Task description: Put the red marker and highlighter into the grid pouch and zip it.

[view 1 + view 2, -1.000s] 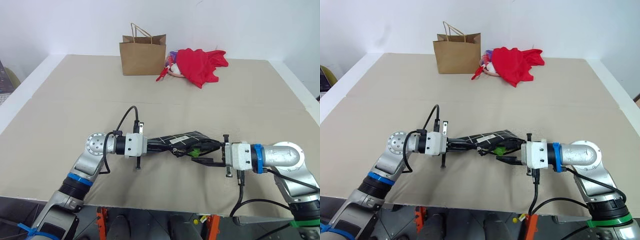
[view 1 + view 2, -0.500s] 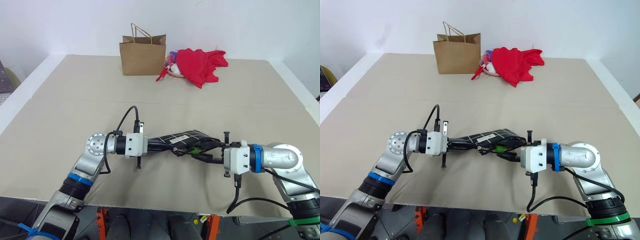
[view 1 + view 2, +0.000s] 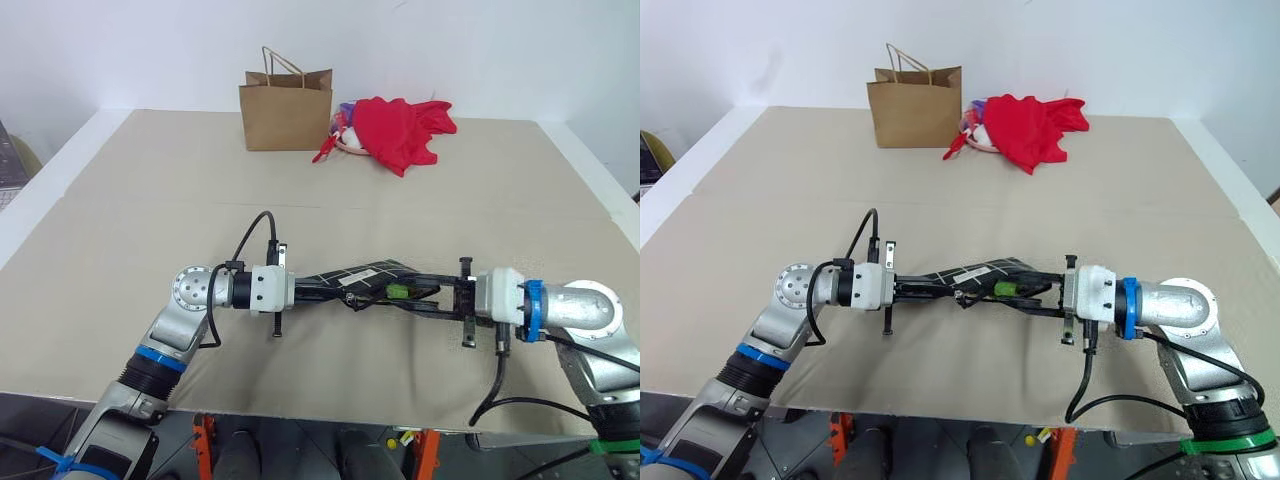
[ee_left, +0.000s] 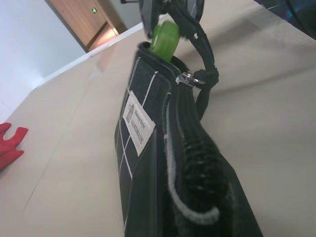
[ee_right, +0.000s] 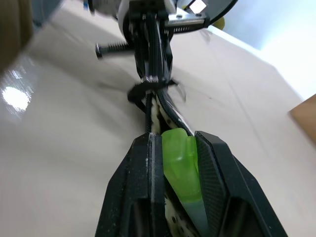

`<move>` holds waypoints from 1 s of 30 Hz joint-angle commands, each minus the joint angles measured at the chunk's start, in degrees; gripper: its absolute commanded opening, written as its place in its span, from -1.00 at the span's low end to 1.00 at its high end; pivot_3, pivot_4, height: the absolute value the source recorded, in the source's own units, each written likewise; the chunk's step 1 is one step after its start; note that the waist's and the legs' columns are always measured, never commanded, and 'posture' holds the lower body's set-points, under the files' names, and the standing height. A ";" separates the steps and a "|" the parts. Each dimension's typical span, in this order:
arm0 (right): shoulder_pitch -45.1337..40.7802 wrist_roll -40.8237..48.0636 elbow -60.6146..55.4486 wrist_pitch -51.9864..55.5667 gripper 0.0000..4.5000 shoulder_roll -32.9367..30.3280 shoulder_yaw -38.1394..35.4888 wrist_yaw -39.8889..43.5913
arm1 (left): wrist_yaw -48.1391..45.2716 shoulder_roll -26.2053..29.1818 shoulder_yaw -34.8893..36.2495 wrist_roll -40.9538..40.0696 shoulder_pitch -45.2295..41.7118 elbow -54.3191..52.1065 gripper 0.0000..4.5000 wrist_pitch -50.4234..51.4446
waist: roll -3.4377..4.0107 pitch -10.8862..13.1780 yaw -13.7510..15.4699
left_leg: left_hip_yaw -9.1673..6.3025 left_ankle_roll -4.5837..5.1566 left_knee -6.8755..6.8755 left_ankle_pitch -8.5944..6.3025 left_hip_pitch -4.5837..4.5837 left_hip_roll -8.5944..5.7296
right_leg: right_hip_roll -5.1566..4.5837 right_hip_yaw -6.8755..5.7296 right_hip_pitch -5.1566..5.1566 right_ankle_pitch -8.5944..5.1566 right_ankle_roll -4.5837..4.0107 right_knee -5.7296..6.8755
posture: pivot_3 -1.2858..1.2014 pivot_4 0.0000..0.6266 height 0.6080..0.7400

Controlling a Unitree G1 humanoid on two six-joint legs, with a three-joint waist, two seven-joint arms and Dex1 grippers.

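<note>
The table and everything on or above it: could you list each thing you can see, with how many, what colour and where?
table: one, beige, under everything.
paper bag: one, brown, upright at the far edge.
cloth: one, red, heaped beside the bag.
grid pouch: one, black with white lines, held above the table between both arms.
highlighter: one, lime green, sticking out of the pouch's open end.
left gripper: black, shut on the pouch's end.
right gripper: black, shut on the highlighter.

Grid pouch [image 4: 148, 163] edge-on and close, white label facing out; highlighter [image 4: 164, 40] poking from its far open end, zipper pull [image 4: 190, 77] just beside; tan table [image 4: 69, 128] beneath
</note>
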 commanded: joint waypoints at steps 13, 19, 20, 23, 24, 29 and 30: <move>-2.78 0.49 -7.80 -1.35 -0.71 1.67 1.26 4.91 | -0.66 -0.34 1.42 -1.72 -1.33 0.30 -1.00 -1.35 | 0.01 0.00 -0.01 | 0.00 0.00 0.01 0.00 0.02 0.00 | 0.01 0.00 -0.01 -0.13 0.24 0.00 | 0.03 -0.52 1.00; -4.61 -3.25 -4.84 -1.18 -0.71 1.52 3.45 5.38 | -0.63 -0.64 1.63 -2.38 -1.29 -0.59 -1.00 -0.89 | 0.00 0.00 0.01 | 0.00 0.00 0.02 0.00 0.02 0.00 | 0.00 0.00 -0.01 -0.13 0.25 0.00 | 0.03 -0.52 1.00; -5.18 -3.20 -4.18 -0.37 -0.71 1.64 3.43 5.12 | -0.64 -0.66 1.58 -2.39 -1.22 -0.84 -1.00 -0.83 | 0.00 0.00 0.01 | 0.00 0.00 0.02 0.00 0.01 0.00 | 0.00 0.00 -0.01 -0.13 0.25 0.00 | 0.03 -0.52 1.00; -6.87 -3.92 -2.11 0.14 -0.71 1.11 2.69 4.81 | -0.66 -0.57 1.47 -2.50 -0.73 -1.66 -1.00 -0.51 | 0.00 0.00 0.01 | 0.00 0.00 0.03 0.00 0.01 0.00 | 0.00 0.00 -0.01 -0.13 0.25 0.00 | 0.03 -0.52 1.00; -6.97 -4.17 -1.75 0.34 -0.71 0.41 2.48 5.18 | -0.65 -0.51 1.48 -2.56 -0.61 -1.80 -1.00 -0.40 | 0.00 0.00 0.01 | 0.00 0.00 0.02 0.00 0.01 0.00 | 0.00 0.00 -0.01 -0.13 0.25 0.00 | 0.03 -0.52 1.00; -6.56 -4.82 -0.68 -0.58 -0.71 -1.14 2.02 6.07 | -0.54 -0.37 1.50 -2.66 -0.45 -2.11 -1.00 -0.17 | 0.00 0.00 0.01 | 0.00 0.00 0.00 0.00 0.00 0.00 | 0.00 0.00 -0.01 -0.14 0.24 0.00 | 0.03 -0.52 1.00; -6.39 -5.14 -0.52 -0.91 -0.71 -1.29 2.15 6.21 | -0.54 -0.38 1.52 -2.67 -0.47 -2.15 -1.00 -0.09 | 0.00 0.00 0.00 | 0.00 0.00 0.00 0.00 0.01 0.00 | 0.00 0.00 -0.01 -0.14 0.24 0.00 | 0.03 -0.52 1.00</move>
